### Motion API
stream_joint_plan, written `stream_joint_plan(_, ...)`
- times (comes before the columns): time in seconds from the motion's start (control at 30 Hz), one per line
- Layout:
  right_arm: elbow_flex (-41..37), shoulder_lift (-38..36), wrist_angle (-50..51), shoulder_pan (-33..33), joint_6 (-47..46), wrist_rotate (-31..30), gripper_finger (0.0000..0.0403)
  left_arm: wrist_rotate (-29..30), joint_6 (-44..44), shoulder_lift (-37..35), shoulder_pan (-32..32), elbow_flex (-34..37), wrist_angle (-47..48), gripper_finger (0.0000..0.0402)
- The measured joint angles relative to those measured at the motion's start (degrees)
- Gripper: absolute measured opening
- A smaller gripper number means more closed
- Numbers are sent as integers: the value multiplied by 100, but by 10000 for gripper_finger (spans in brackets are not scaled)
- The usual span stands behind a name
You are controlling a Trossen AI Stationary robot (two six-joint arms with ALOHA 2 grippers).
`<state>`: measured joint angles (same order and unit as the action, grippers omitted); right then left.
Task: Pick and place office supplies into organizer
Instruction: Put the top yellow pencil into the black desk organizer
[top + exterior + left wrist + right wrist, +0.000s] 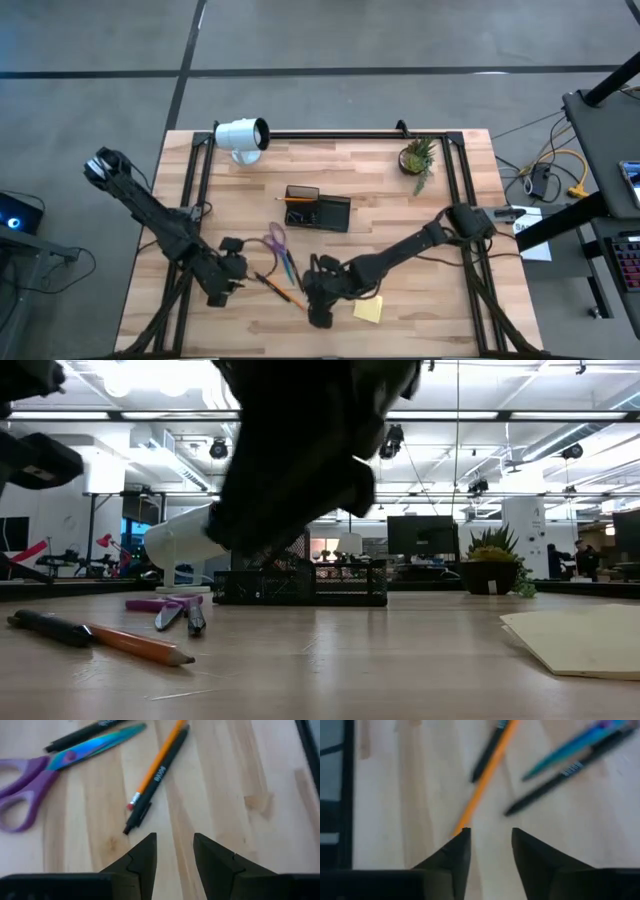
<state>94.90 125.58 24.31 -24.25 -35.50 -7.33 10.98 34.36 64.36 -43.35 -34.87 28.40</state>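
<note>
you've barely started: scissors (275, 239), pencil (281, 290), pens (289, 268) and pad (368, 309) lie outside the organizer (318, 209), while both the left gripper (174, 851) and right gripper (490, 845) hover parted and empty.

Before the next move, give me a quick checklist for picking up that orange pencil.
1. Right hand open: ok, nothing between its fingers.
2. Right hand lined up on the orange pencil: not ok, the tip sits by one finger.
3. Left hand open and empty: ok.
4. Black pen apart from the pencil: not ok, they lie side by side.
5. Organizer unobstructed: ok.
6. Both hands crowding the same pencil: not ok, both are close to it.
</note>
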Motion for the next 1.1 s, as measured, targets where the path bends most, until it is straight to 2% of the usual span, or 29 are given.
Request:
stream_joint_plan(0.13, 489, 359, 52, -141, 520, 35, 165, 38, -403, 351, -62, 183, -643, 113)
stream_joint_plan(0.27, 1038, 807, 277, -250, 761, 4, 177, 378, -523, 778, -64, 241, -848, 113)
stream_joint_plan(0.43, 1801, 1398, 672, -292, 751, -162, 173, 767, -851, 1213, -62, 222, -1093, 113)
stream_joint_plan(0.6, 2440, 1758, 1268, -365, 609, -547, 159, 795, -972, 1527, -62, 222, -1535, 113)
stream_joint_plan(0.8, 2561, 1775, 1877, -384, 93, -871, 135, 785, -963, 1802, -62, 167, -1947, 113)
stream_joint_plan(1.1, 2561, 1729, 2409, -634, -538, -876, 112, 766, -919, 1974, -36, 159, -2422, 113)
